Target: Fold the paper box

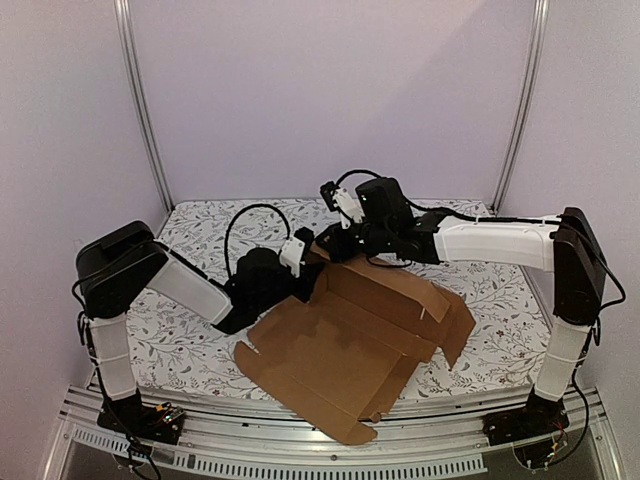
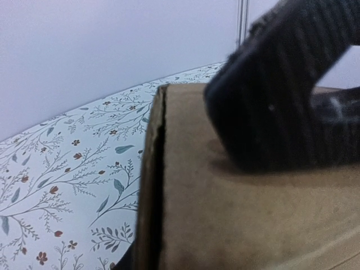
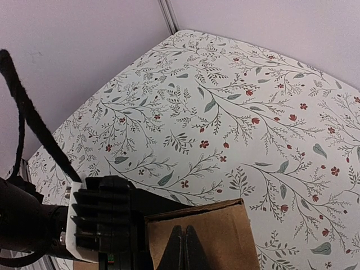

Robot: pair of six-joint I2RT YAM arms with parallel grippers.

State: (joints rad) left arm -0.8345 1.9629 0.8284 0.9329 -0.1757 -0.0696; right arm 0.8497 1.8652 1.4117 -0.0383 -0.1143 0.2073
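The paper box (image 1: pixel 350 350) is a large brown cardboard sheet, partly folded, lying mid-table with its near corner over the front edge. Both grippers meet at its raised back-left flap. My left gripper (image 1: pixel 303 268) is partly open at that flap's edge. In the left wrist view the flap (image 2: pixel 236 214) fills the lower right of the frame and only a dark sliver of one left finger (image 2: pixel 122 263) shows. My right gripper (image 1: pixel 335 245) is shut, with its two tips together (image 3: pixel 184 247) against the flap's face (image 3: pixel 225 230). Its ribbed finger (image 2: pixel 281 101) shows in the left wrist view. The left gripper's ribbed body (image 3: pixel 107 219) sits beside the flap.
The floral tablecloth (image 1: pixel 200 340) covers the table. Metal posts (image 1: pixel 140 100) and pale walls enclose the back and sides. A metal rail (image 1: pixel 300 450) runs along the front edge. A black cable (image 3: pixel 34 124) arcs above the left gripper.
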